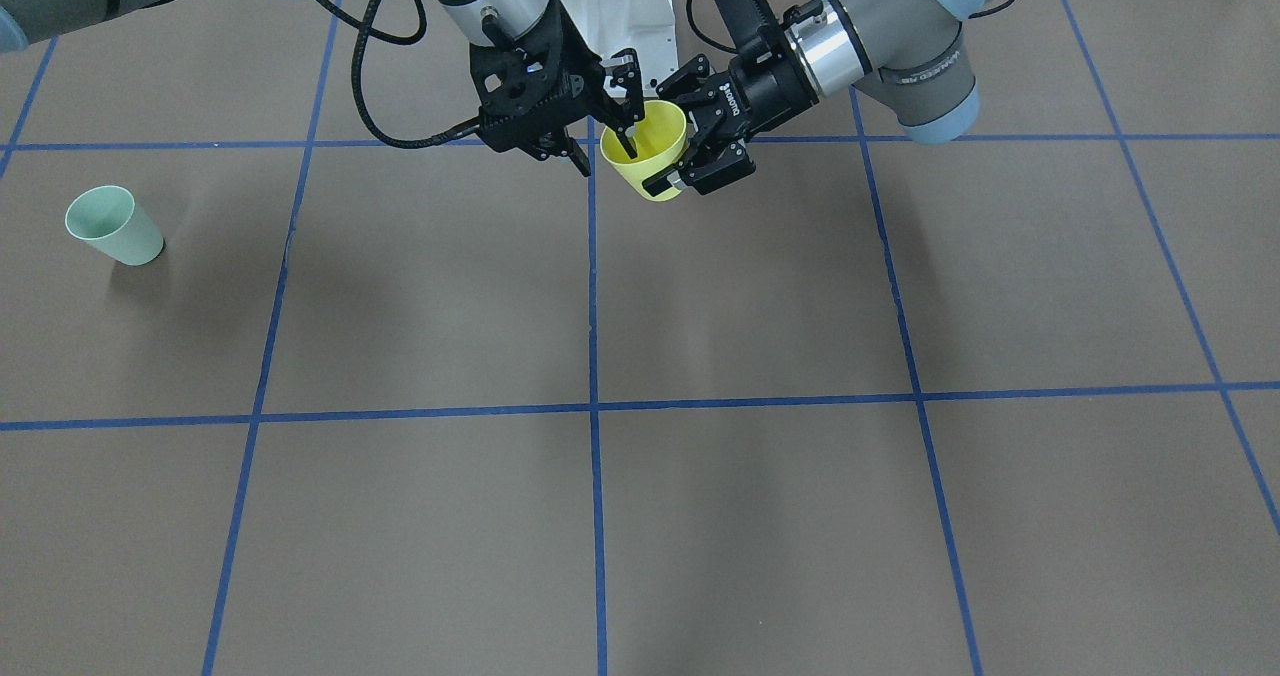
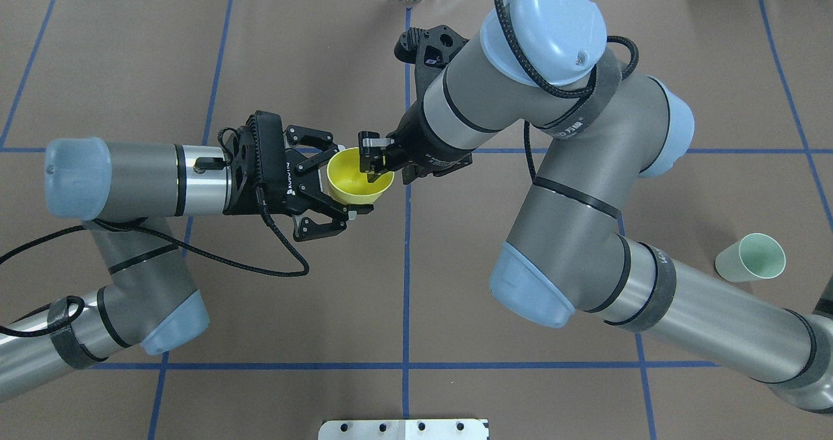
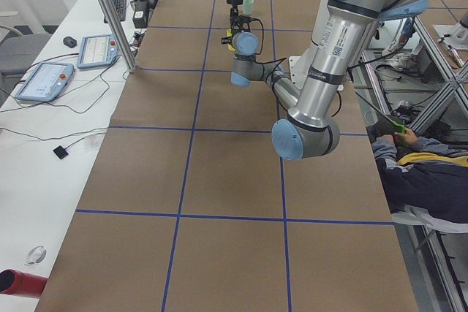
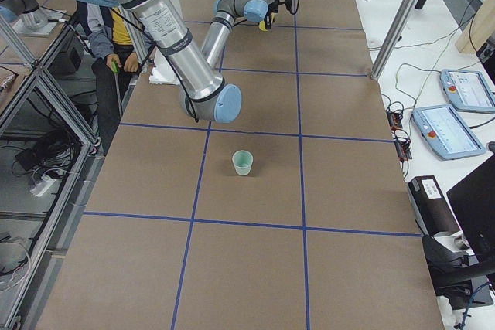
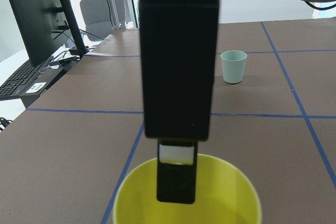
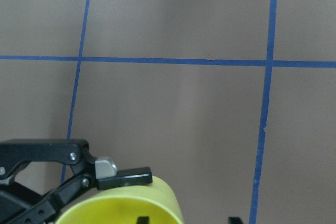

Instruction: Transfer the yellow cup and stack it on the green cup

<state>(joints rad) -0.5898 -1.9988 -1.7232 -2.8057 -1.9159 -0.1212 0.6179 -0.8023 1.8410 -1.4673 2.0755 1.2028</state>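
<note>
The yellow cup (image 1: 655,156) hangs above the table near the middle grid line, tilted, with my left gripper (image 1: 678,141) shut on its sides. In the overhead view the left gripper (image 2: 345,181) clasps the yellow cup (image 2: 355,183) from the left. My right gripper (image 2: 390,176) is open and straddles the cup's rim, one finger inside and one outside. The right wrist view shows the yellow cup's (image 6: 126,208) rim with a left finger pad (image 6: 126,177) on it. The green cup (image 1: 113,224) stands upright and alone on the table on my right side (image 2: 750,258).
Brown table cover with blue tape grid lines (image 1: 592,406). A white mounting plate (image 2: 403,429) sits at the near table edge. A seated person (image 3: 424,173) is beside the robot base. A monitor (image 5: 42,30) and tablets (image 4: 448,117) lie beyond the table's far edge.
</note>
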